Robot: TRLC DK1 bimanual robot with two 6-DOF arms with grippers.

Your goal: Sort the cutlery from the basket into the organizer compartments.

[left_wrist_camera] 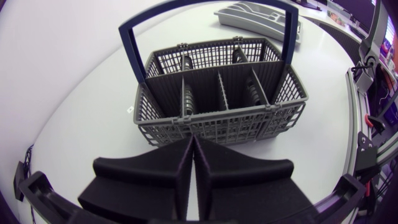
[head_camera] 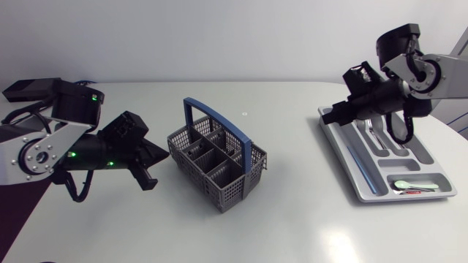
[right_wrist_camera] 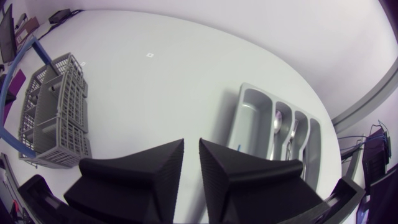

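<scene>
Left claw [left_wrist_camera: 193,142] near basket [left_wrist_camera: 236,127] rim, apart, fingers together.

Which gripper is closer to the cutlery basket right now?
Left. The left gripper sits right beside the basket, pointing at its wall. The right gripper is far across the table, at the edge of the organizer.

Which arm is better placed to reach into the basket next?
Left. The left gripper sits just beside the basket, pointing at it. The right gripper is by the organizer, farther off across the table.
</scene>
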